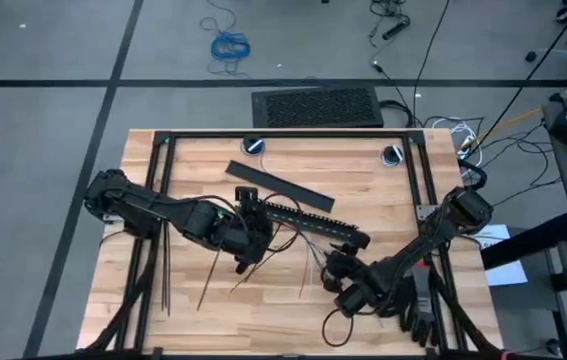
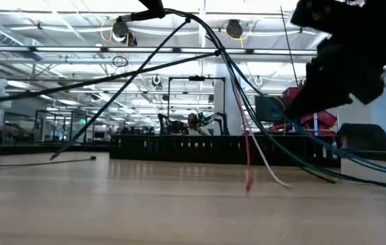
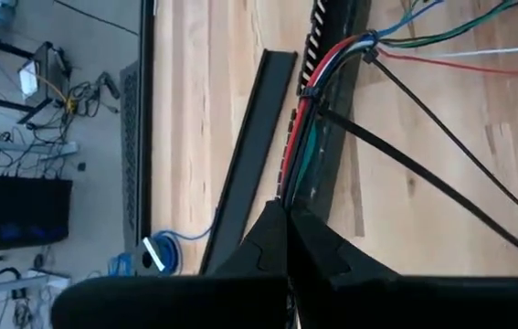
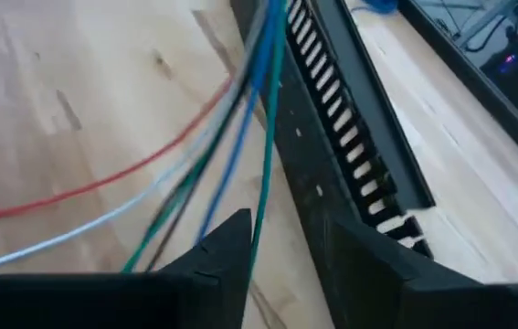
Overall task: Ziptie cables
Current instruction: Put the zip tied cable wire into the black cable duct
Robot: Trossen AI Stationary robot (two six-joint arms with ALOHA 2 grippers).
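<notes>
Cables (image 3: 309,128) run lengthwise along the slotted bar (image 4: 332,119) — left pincer (image 3: 288,239) pinching them, right pincer (image 4: 286,247) spread.

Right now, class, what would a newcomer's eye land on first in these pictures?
Probably the cables, a red, green, blue and white bundle lying along the black slotted bar at mid-table, with a ziptie looped round them. The left tool and right tool close in from either side.

The cables (image 3: 311,110), cinched by zipties (image 3: 423,169), run along the slotted bar (image 3: 332,137) over the wooden table (image 3: 204,91).
</notes>
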